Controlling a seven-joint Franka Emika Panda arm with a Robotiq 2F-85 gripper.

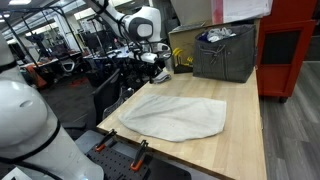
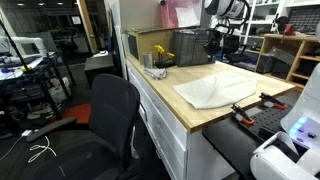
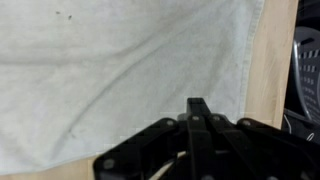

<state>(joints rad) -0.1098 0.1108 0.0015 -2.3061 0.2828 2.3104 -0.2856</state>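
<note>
A white cloth lies spread flat on the wooden table, a little rumpled, taking up most of the near half of the top. The gripper hangs above the cloth, clear of it and not touching it. In the wrist view the cloth fills nearly the whole picture beneath the gripper. The fingers there seem to meet in a single dark tip with nothing between them, so I'd call it closed and empty, though the view is dim.

At the far end of the table stands a grey mesh basket, well apart from the cloth. It is filled to the rim with crumpled dark and pale stuff; what exactly, I cannot tell. Just beside it sits a cardboard box, its inside hidden from here. In an exterior view something yellow stands near the basket.
</note>
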